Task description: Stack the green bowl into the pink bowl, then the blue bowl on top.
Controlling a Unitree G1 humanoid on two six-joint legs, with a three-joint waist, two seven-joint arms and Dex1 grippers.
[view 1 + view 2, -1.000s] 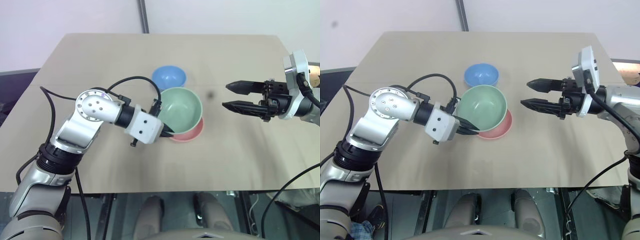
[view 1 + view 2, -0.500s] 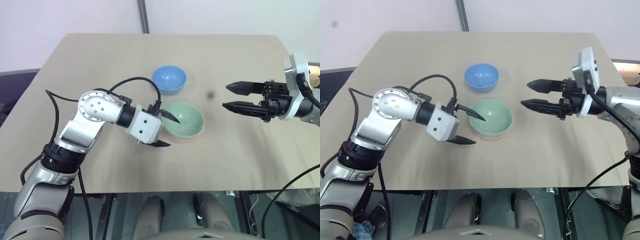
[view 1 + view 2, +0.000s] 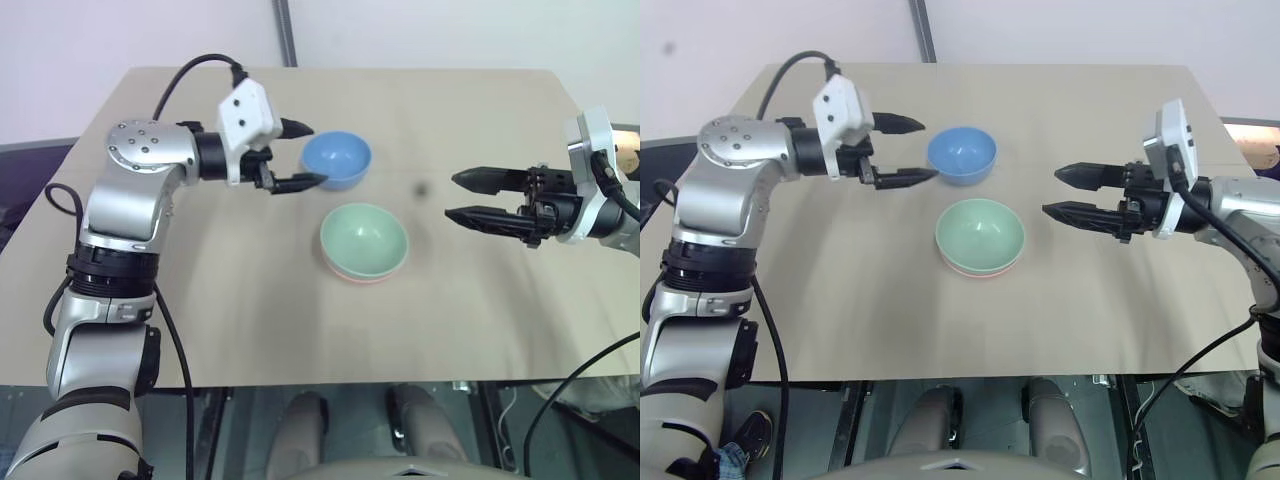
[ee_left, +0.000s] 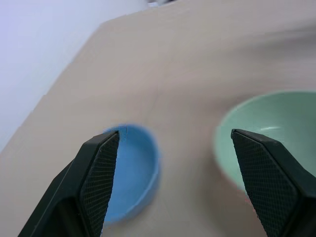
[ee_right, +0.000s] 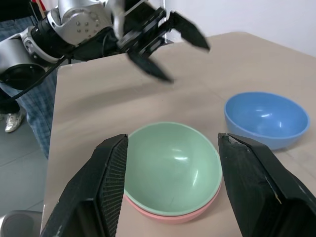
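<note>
Left fingers (image 3: 303,154) released green bowl (image 3: 364,239), now spread beside blue bowl (image 3: 337,160).

green bowl (image 3: 364,236) nested in pink bowl (image 3: 362,275), blue bowl (image 3: 337,160) apart

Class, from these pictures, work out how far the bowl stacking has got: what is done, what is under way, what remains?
Done: the green bowl sits nested in the pink bowl. Under way: the left gripper, open and empty, hangs beside the blue bowl; the right gripper waits open off to the side. Left: the blue bowl, alone on the table, must go on top.
</note>
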